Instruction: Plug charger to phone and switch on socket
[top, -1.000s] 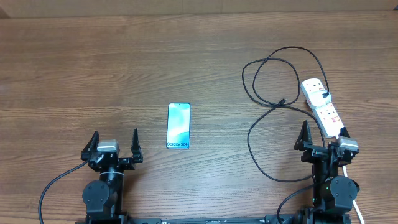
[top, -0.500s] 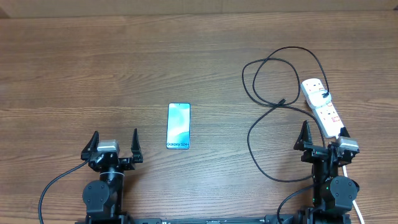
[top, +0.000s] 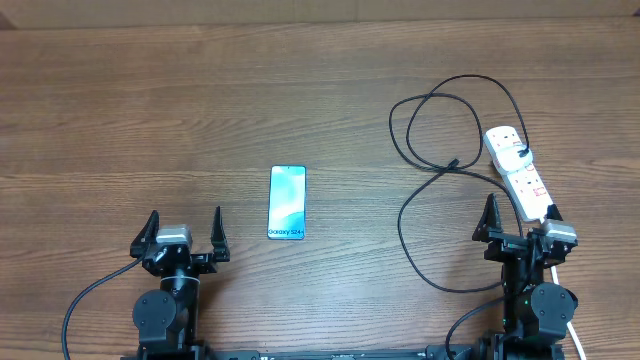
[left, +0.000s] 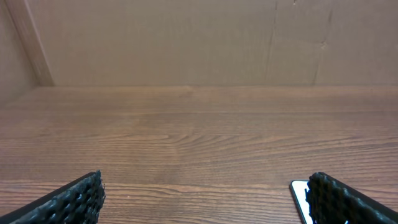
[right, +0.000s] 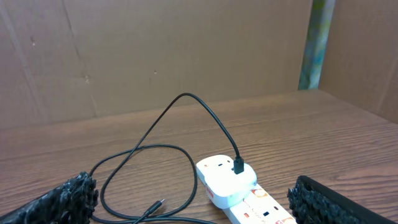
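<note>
At the near edge the left gripper (top: 185, 225) stands with its jaws spread wide, holding nothing; the right gripper (top: 520, 215) is equally spread and empty. Just beyond the left gripper, a little to its right, the phone (top: 287, 203) lies flat on the wooden table (top: 120, 120), screen up. The socket (top: 520, 178) starts beside the right gripper and runs away from it. The charger (top: 401, 225) is plugged in near the socket's far end, and its cable loops leftward with the connector tip lying free, well apart from the phone
</note>
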